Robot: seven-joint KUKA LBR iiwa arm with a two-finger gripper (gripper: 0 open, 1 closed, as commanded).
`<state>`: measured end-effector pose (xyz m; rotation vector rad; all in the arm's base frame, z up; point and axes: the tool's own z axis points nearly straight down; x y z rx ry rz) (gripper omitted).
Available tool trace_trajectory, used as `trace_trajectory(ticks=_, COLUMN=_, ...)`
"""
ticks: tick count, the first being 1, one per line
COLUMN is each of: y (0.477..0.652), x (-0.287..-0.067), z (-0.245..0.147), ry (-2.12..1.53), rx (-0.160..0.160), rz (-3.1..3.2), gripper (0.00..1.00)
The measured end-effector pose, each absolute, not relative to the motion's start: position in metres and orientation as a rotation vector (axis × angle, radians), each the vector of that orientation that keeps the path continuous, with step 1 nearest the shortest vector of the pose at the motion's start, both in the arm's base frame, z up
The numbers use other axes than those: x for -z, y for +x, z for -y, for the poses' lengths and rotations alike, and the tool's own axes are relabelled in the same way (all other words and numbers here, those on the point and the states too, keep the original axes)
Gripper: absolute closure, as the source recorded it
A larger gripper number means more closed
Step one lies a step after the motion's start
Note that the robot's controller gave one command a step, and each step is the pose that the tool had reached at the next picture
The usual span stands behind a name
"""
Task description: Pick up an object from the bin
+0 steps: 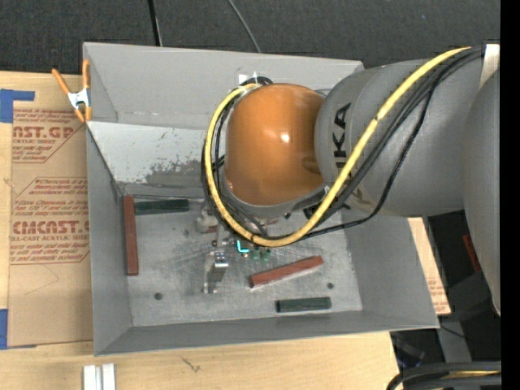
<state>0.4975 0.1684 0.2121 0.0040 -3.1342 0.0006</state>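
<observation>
We're looking down into the bin, and the arm reaches in from the right, its orange cover hanging over the upper middle of the frame. Below it the gripper is down near the floor, lower centre, over a bare scuffed patch. Open or closed? We cannot tell from here, and we see nothing in its grasp. Nearest candidate: a red bar lying slantwise just right of the gripper, apart from it. A green bar lies flat further down and right, near the front wall. Over on the left a second red bar runs along the wall, with a second green bar above it, both well apart from the gripper. So by our reckoning nothing is picked yet: the approach looks made, while the grasp and the lift are left to do.
</observation>
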Motion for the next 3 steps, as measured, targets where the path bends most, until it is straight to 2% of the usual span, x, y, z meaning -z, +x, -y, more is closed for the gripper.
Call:
trace_trajectory(ticks=1, y=0.5, x=-0.216, z=-0.167, ry=0.001, rx=0.002, rz=3.142, gripper=0.0)
trace_trajectory(ticks=2, y=0.514, x=-0.151, z=-0.096, ry=0.0, rx=0.001, rz=3.142, gripper=1.0)
trace_trajectory(ticks=3, y=0.514, x=-0.151, z=-0.097, ry=0.001, rx=0.002, rz=3.142, gripper=0.0)
